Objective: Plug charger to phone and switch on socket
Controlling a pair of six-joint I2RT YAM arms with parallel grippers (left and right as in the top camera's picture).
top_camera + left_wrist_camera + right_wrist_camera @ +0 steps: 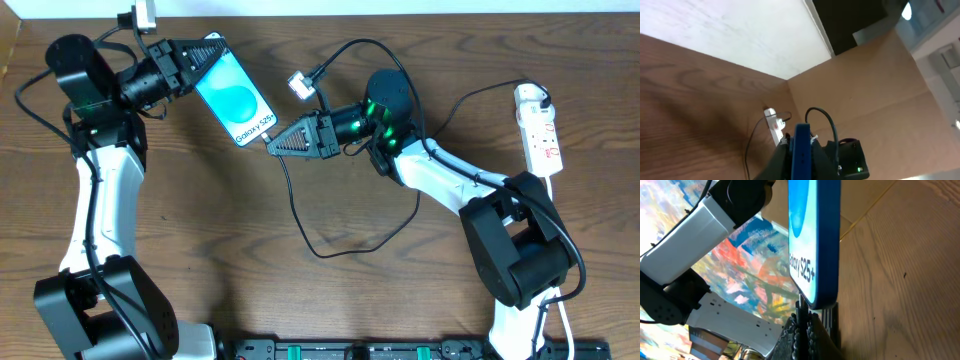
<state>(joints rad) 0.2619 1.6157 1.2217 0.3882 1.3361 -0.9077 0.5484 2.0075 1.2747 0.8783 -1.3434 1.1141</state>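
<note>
My left gripper (200,62) is shut on the top end of the phone (236,100), which hangs tilted above the table with its blue screen facing up. In the left wrist view the phone (802,150) shows edge-on between the fingers (782,160). My right gripper (273,143) is shut on the charger's black connector tip (801,307), which touches the phone's bottom edge (815,297). Whether the tip is fully in, I cannot tell. The black charger cable (300,225) loops across the table. The white socket (540,130) lies at the far right.
A pale wrist camera sits behind the right gripper. The socket's white cord (565,300) runs down the right edge past the right arm's base (515,250). A cardboard wall (865,85) stands beyond the table.
</note>
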